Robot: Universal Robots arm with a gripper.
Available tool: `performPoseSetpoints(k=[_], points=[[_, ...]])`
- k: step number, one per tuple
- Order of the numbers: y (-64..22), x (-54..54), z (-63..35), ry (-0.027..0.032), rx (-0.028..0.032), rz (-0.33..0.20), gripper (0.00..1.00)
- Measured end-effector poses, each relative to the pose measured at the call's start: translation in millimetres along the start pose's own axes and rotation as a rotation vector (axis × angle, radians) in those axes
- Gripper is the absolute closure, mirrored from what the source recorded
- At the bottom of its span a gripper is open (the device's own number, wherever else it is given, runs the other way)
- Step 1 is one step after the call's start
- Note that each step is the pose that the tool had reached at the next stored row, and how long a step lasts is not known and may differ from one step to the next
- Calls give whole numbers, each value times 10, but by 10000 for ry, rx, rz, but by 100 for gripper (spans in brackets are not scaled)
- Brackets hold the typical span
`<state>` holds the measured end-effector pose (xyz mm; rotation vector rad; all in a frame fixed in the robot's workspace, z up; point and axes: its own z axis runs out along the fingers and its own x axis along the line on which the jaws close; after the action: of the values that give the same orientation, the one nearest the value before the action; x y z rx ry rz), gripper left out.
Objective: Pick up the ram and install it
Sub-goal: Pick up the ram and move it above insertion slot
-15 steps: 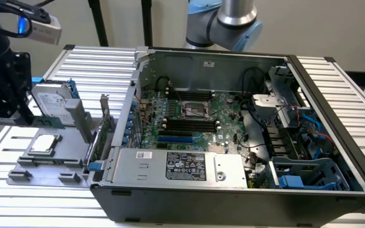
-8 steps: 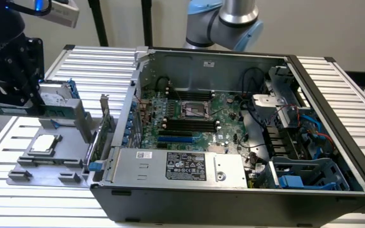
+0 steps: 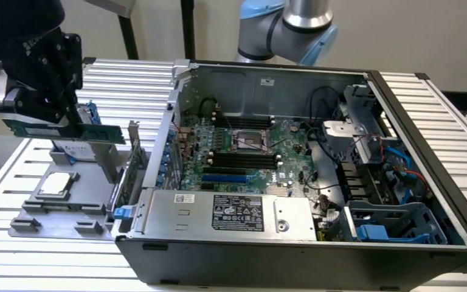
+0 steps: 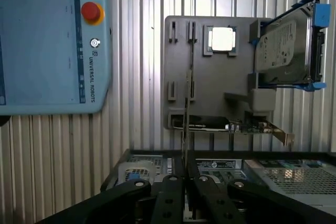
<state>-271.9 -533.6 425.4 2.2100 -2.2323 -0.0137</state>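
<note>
My gripper (image 3: 55, 123) hangs at the exterior view's left, above the grey parts tray (image 3: 95, 176). It is shut on the ram (image 3: 97, 133), a flat green stick held level and lifted off the tray. The wrist view shows the ram (image 4: 186, 108) edge-on as a thin strip, pinched between the black fingers (image 4: 170, 192) of my gripper (image 4: 187, 184). The open computer case (image 3: 315, 243) lies to the exterior view's right. On its motherboard, the black memory slots (image 3: 238, 160) run above and below the CPU socket (image 3: 250, 140).
On the tray (image 4: 210, 98) sit a CPU (image 4: 221, 39), a hard drive in a blue caddy (image 4: 286, 45) and an expansion card (image 4: 254, 127). A teach pendant (image 4: 52, 40) lies on the slatted table. A power supply (image 3: 233, 213), cables and a drive cage (image 3: 396, 222) crowd the case.
</note>
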Motion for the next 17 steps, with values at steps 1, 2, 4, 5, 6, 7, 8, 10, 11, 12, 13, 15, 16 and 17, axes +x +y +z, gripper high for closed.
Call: performPoseSetpoints(k=[1, 2, 4, 5, 6, 7, 8, 10, 11, 12, 13, 15, 16, 17], points=[[-45, -1, -14, -4, 0, 0, 86], [-93, -3, -28, -6, 0, -1, 86], [-181, -5, -46, -12, 0, 0, 86], [-228, -6, -54, -16, 0, 0, 86], [-275, -8, -61, -18, -1, 0, 86], [-317, -9, -66, -21, -1, -1, 86], [-362, -10, -71, -25, 0, -1, 86], [-456, -13, -77, -36, -1, 0, 86], [-501, -15, -80, -41, 0, 0, 86], [-544, -17, -82, -46, -1, -1, 86], [-592, -21, -83, -51, -1, -1, 86], [-679, -29, -85, -60, 0, 0, 86], [-722, -35, -85, -61, 0, 0, 86], [-763, -42, -86, -61, -1, -1, 86]])
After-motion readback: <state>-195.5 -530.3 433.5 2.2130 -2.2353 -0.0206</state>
